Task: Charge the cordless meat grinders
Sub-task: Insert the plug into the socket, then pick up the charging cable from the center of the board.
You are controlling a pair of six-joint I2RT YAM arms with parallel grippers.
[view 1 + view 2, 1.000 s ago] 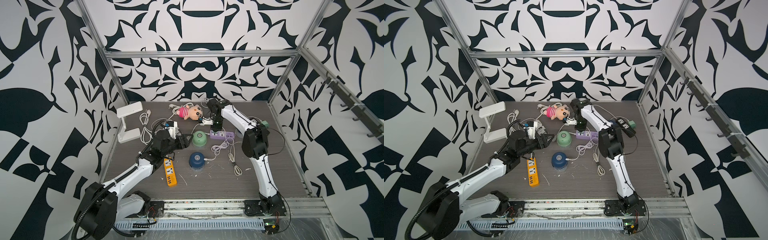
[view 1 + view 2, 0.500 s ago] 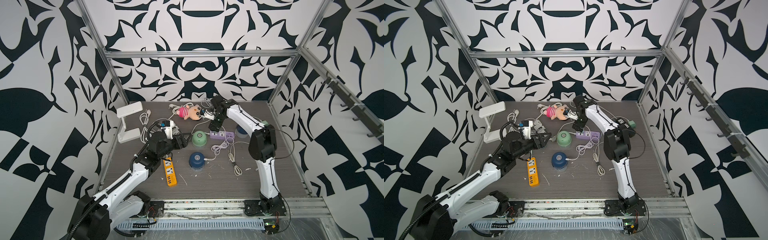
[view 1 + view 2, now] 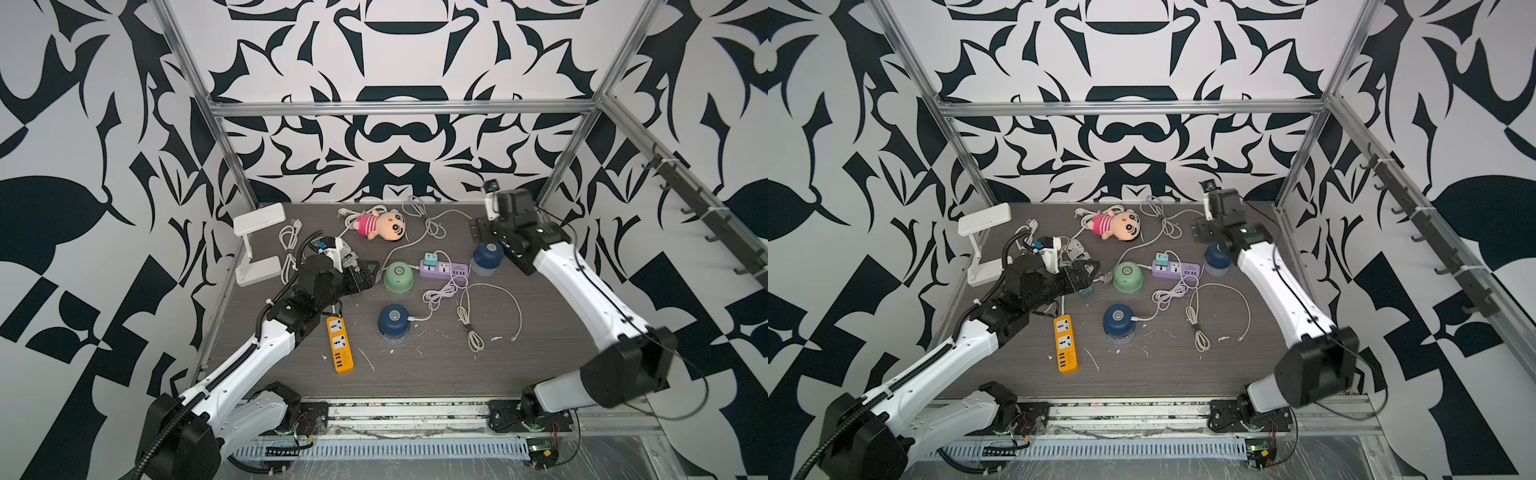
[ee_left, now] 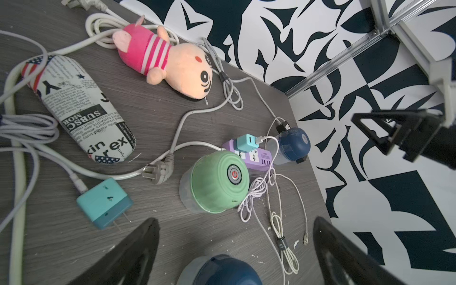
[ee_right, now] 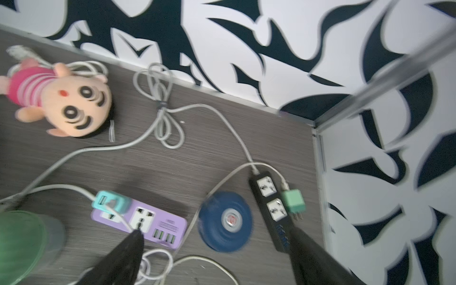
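— Grinders, both top views first?
— Three, upright on the tabletop (image 3: 415, 374). Around the middle, the mint green grinder (image 3: 398, 276), just beside the purple power strip (image 3: 446, 269). Nearer the front, the near dark blue grinder (image 3: 393, 322), pale cable at its side. Past the strip's other end, the far dark blue grinder (image 3: 487, 254).
— And each claw?
— High beside the mint green grinder, not touching, the left claw (image 3: 371, 277). Over the far dark blue grinder, the right claw (image 3: 482, 232); hard to read the spread from up there.
— Left wrist view?
— Shows the left claw's fingers (image 4: 128, 254) spread wide, holding nothing. Ahead, the mint green grinder (image 4: 217, 182); beside it a loose teal adapter (image 4: 104, 203), prongs bare. Close by, the near dark blue grinder's dome (image 4: 222, 271), partly cut off.
— Right wrist view?
— Blurred, yet shows the right claw's fingers (image 5: 123, 256) well apart, gripping nothing. Between the purple power strip (image 5: 160, 222) and a black power strip (image 5: 270, 209), the far dark blue grinder (image 5: 225, 222). Just beside the black power strip, a green adapter (image 5: 293, 199), prongs bare.
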